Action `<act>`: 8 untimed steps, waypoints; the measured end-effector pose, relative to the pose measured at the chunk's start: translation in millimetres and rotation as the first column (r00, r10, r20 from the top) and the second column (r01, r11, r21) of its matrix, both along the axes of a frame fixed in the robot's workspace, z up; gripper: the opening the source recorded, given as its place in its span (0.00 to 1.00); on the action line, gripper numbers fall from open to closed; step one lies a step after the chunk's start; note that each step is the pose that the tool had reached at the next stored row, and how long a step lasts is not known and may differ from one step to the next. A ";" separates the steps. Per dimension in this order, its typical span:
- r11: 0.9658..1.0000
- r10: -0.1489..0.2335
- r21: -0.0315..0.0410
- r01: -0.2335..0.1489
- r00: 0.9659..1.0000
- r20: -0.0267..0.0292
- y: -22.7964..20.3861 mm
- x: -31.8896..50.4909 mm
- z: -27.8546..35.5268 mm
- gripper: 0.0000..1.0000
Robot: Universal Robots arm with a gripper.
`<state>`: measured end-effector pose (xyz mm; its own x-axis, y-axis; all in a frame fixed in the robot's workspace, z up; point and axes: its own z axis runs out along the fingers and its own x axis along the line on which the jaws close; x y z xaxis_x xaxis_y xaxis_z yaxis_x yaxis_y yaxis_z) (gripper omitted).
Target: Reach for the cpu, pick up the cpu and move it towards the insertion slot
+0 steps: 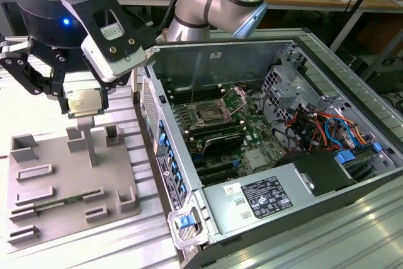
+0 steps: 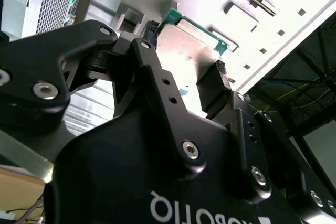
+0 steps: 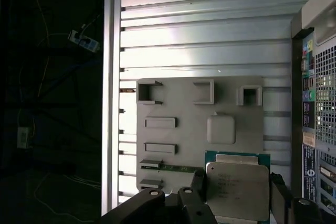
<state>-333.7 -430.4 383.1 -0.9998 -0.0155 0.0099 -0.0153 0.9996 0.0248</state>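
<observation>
Cpu [image 1: 83, 101] clamped between closed fingers [image 3: 198, 184], lifted above grey tray [image 1: 38, 200].

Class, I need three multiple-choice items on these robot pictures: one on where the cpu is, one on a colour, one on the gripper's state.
1. Where is the cpu?
A. seated in the insertion slot
B. held above the grey tray
C. lying on the power supply

2. What colour is the tray?
A. grey
B. red
C. yellow

3. The gripper is:
A. open and empty
B. shut on the memory stick
C. shut on the cpu

Answers: 1 B, the exterior view has the chip over the tray, apart from the insertion slot. 2 A, its plate is plain grey. 3 C, both wrist views show fingers clamping the chip's edges.
</observation>
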 end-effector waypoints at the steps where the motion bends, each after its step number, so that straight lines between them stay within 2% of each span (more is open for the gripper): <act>1: 1.000 0.000 0.000 0.000 1.000 0.000 0.0 1.9 0.0 0.55; 3: 1.000 0.000 0.000 0.000 1.000 0.000 0.0 14.4 0.0 0.55; 8: 1.000 0.000 0.000 0.000 1.000 0.000 0.0 16.7 0.0 0.55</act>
<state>-317.0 -430.4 383.1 -0.9998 -0.0155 0.0099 -0.0153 0.9996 0.0246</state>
